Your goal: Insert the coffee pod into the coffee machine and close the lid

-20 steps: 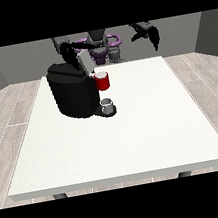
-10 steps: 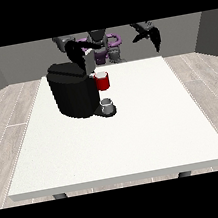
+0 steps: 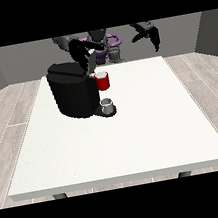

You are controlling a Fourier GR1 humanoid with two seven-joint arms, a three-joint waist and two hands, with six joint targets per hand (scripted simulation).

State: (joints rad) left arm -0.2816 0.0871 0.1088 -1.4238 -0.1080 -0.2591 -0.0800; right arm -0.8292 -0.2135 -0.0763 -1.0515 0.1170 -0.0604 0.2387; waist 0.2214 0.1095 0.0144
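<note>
A black coffee machine [image 3: 73, 94] stands on the white table [image 3: 134, 127] at the left of centre. Its red pod holder [image 3: 103, 81] faces right, with a pale pod top showing in it. Its lid [image 3: 91, 62] stands raised above the holder. A grey cup [image 3: 107, 104] sits on the machine's drip base. The hand at the view's left [image 3: 81, 49] pushes against the left side of the raised lid, fingers curled, holding nothing I can see. The hand at the view's right [image 3: 149, 35] hangs in the air over the table's far right, fingers curled downward and empty.
The robot's torso [image 3: 105, 45] with purple parts stands behind the far table edge. Bare white tabletop stretches to the right of the machine and toward the near edge. Wooden floor surrounds the table.
The hand at the view's left has moved right, tipping the machine's lid toward closed. The hand at the view's right stays raised with little movement.
</note>
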